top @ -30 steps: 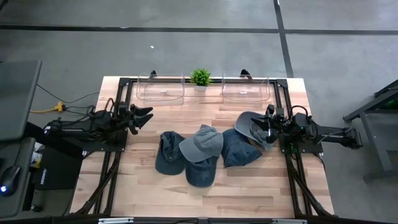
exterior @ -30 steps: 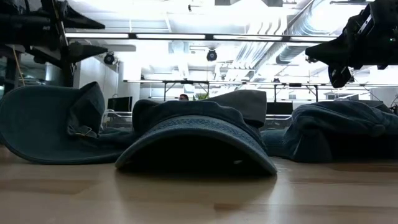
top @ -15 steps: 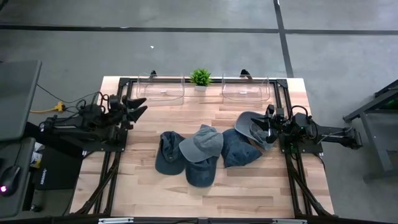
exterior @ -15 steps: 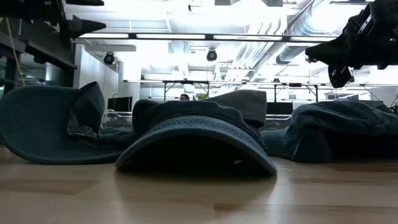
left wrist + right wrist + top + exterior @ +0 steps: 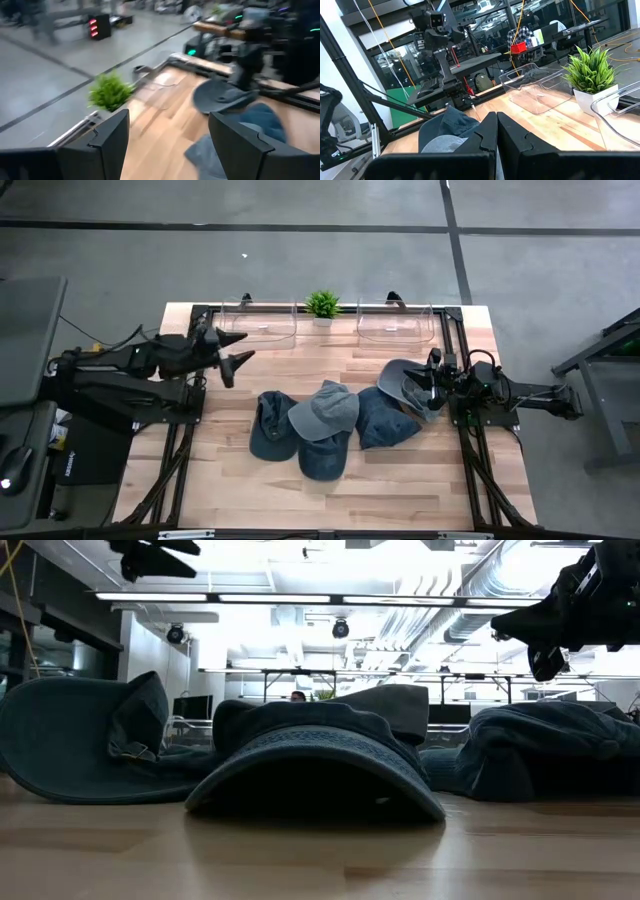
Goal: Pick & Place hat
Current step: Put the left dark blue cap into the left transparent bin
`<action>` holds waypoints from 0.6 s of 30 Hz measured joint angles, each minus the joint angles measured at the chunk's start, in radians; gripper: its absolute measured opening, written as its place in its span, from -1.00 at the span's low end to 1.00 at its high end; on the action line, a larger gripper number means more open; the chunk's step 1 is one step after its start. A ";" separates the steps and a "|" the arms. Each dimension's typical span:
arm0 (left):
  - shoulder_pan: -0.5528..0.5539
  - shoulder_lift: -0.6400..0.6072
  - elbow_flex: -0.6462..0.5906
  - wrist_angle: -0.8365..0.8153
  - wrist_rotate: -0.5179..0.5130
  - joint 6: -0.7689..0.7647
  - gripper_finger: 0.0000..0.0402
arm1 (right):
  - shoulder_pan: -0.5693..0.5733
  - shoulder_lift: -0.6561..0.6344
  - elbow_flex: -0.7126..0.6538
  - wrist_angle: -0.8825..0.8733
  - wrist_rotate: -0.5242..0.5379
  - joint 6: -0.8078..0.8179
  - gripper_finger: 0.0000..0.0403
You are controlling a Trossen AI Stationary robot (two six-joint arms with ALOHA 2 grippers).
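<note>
From the plant [image 5: 322,303], the hats [image 5: 318,425] lay nearest you, a heap mid-table. Your left gripper [image 5: 232,348], fingers spread and empty, hung raised between heap and plant, off to the left; the nearest cap [image 5: 270,424] lay toward you and inward from it. The right gripper [image 5: 432,381], pressed shut, sat over the grey cap [image 5: 405,385] on the right

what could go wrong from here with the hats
The hats lie overlapped in a pile, so the open left gripper, raised beside the left clear bin, may drag up two at once. The right gripper, shut, sits over the grey hat; the pictures don't show a grip, so that hat may be nudged. The small plant between the bins could get knocked.
</note>
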 joint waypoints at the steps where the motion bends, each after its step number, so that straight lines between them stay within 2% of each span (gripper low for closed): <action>1: 0.000 0.033 0.030 -0.013 -0.020 -0.029 0.23 | 0.000 0.000 0.000 0.000 0.000 0.000 -1.00; 7: 0.000 0.189 0.196 -0.105 -0.073 -0.176 0.23 | 0.000 0.000 0.000 0.000 0.000 0.000 -1.00; 13: 0.000 0.337 0.392 -0.359 -0.103 -0.337 0.23 | 0.000 0.000 0.000 0.000 0.000 0.000 -1.00; 18: 0.000 0.471 0.584 -0.617 -0.076 -0.563 0.23 | 0.000 0.000 0.000 0.000 0.000 0.000 -1.00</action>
